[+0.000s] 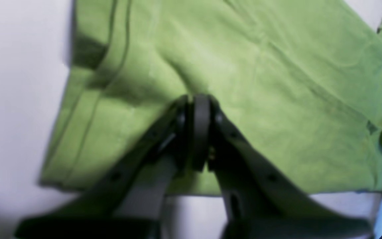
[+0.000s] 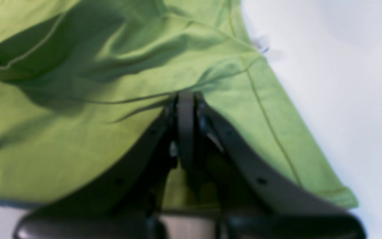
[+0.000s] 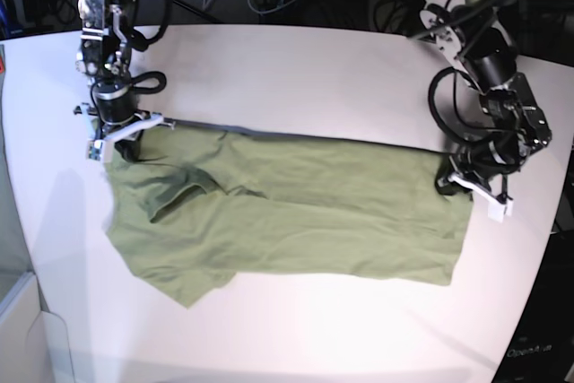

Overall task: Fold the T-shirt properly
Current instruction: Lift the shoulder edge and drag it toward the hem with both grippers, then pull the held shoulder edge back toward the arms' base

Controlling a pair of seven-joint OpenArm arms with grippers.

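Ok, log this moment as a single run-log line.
stage: fold under way | T-shirt: spread on table | left gripper: shut on T-shirt | right gripper: shut on T-shirt | fold: not finished

Matt green cloth T-shirt (image 3: 296, 213)

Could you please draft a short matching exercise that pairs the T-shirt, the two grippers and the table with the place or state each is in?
Column one:
1. T-shirt
2. left gripper
3. right gripper
4. table

Column two:
A. white, bearing the cloth
B. shut on the cloth's edge at the base view's right
C. olive green, spread across the table
D. shut on the cloth's edge at the base view's left

Pairs: 1-C, 2-B, 3-D, 4-A
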